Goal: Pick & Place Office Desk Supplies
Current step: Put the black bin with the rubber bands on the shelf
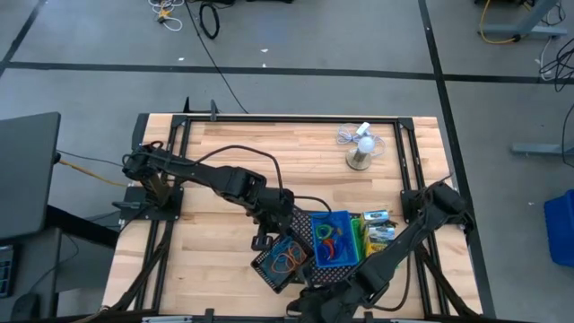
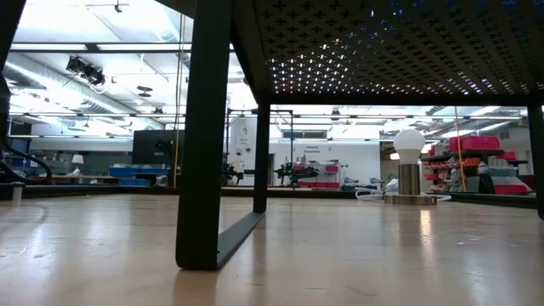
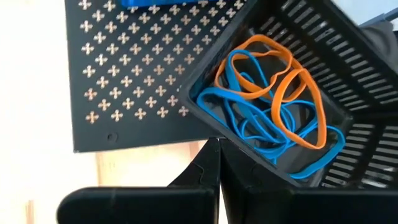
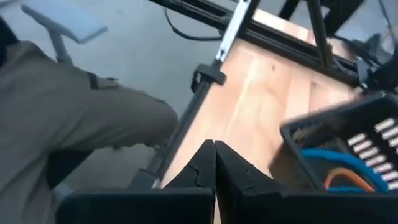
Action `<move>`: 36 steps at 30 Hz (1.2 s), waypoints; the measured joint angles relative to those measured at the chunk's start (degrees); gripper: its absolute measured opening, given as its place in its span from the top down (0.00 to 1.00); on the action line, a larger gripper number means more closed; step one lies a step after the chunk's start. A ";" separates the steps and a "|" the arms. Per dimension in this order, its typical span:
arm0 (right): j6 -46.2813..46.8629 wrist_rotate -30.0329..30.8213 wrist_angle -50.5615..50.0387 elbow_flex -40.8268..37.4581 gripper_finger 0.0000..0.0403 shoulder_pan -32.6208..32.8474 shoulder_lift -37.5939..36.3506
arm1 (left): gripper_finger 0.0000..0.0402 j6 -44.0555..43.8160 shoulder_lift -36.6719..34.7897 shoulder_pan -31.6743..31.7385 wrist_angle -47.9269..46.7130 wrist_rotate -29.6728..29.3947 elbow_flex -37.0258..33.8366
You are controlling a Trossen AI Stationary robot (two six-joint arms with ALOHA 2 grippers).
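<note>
A small black slatted bin (image 1: 285, 260) holding orange and blue rubber-band loops (image 3: 273, 106) sits turned askew at the near-left corner of the mesh tray (image 3: 137, 74). Beside it stands a blue bin (image 1: 332, 238) with red and green loops. A green bin (image 1: 359, 240) and green-white boxes (image 1: 378, 224) lie to its right. My left gripper (image 3: 217, 144) is shut, its tips at the black bin's corner. My right gripper (image 4: 214, 146) is shut near the table's near edge, with the black bin (image 4: 348, 149) just ahead of it. My left gripper has its shut fingers (image 3: 249, 180) lying alongside the outer wall of the black bin by its corner (image 3: 214, 132), coming from the bin's left side. I cannot tell whether they touch the wall.
The lamp with a white bulb stands on its round base toward the far right. In the low view the mesh tray's underside (image 2: 382, 51) and its legs (image 2: 204, 170) fill the top. A person in olive trousers (image 4: 74, 106) stands by the near edge. Bare wood (image 1: 215, 152) lies far left.
</note>
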 joint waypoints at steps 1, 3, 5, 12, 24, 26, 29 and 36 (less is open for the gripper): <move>0.56 0.87 -0.27 -0.02 1.00 0.00 0.24 | 1.00 0.09 0.00 0.02 0.31 0.30 0.00; 2.87 4.45 -1.72 -0.02 1.00 0.04 0.23 | 1.00 0.09 0.00 0.04 0.79 0.50 0.00; 5.40 8.69 -4.37 0.02 1.00 0.02 0.10 | 1.00 0.18 0.00 0.04 1.29 0.54 0.00; 11.48 15.49 -11.72 0.04 1.00 -0.94 0.14 | 1.00 0.05 0.00 0.06 1.43 0.51 0.00; 16.37 18.66 -19.29 0.11 1.00 -2.39 0.16 | 1.00 -1.68 0.00 0.80 -0.49 -0.67 1.42; 16.41 18.91 -19.45 0.11 1.00 -2.46 0.16 | 1.00 -1.70 0.00 0.80 -2.31 -2.28 3.35; 16.42 18.98 -19.51 0.11 1.00 -2.45 0.16 | 1.00 -1.30 0.00 0.71 -5.33 -2.76 6.69; 16.62 18.98 -19.54 0.11 1.00 -2.47 0.16 | 1.00 -0.41 -0.09 0.63 -7.37 -1.78 11.02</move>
